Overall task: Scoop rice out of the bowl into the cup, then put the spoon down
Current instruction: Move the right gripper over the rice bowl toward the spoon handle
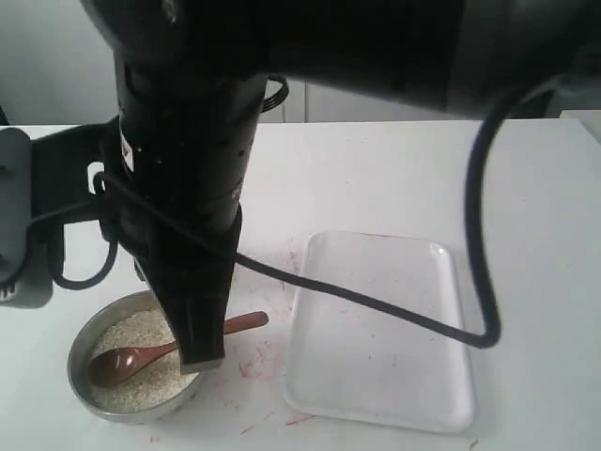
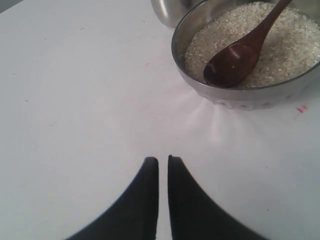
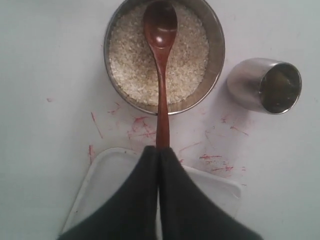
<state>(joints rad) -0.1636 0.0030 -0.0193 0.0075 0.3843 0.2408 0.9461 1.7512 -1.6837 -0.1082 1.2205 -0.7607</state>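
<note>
The steel bowl (image 1: pixel 113 411) (image 2: pixel 250 97) (image 3: pixel 216 55) holds off-white rice (image 1: pixel 141 334) (image 2: pixel 285 50) (image 3: pixel 130 55). The brown wooden spoon (image 1: pixel 122 365) (image 2: pixel 232 62) (image 3: pixel 161 65) lies in it, scoop on the grains and handle over the rim. My right gripper (image 3: pixel 160 150) (image 1: pixel 202 360) is shut and hangs above the handle's end, not holding it. My left gripper (image 2: pixel 163 160) is part open over bare table beside the bowl. The shiny cup (image 3: pixel 265 85) (image 2: pixel 170 10) stands next to the bowl, hidden in the exterior view.
A white rectangular tray (image 1: pixel 376 329) (image 3: pixel 100 175) lies right of the bowl, partly under my right gripper. Red scratch marks (image 3: pixel 140 125) cover the table between them. The right arm and its black cable (image 1: pixel 376 305) fill much of the exterior view.
</note>
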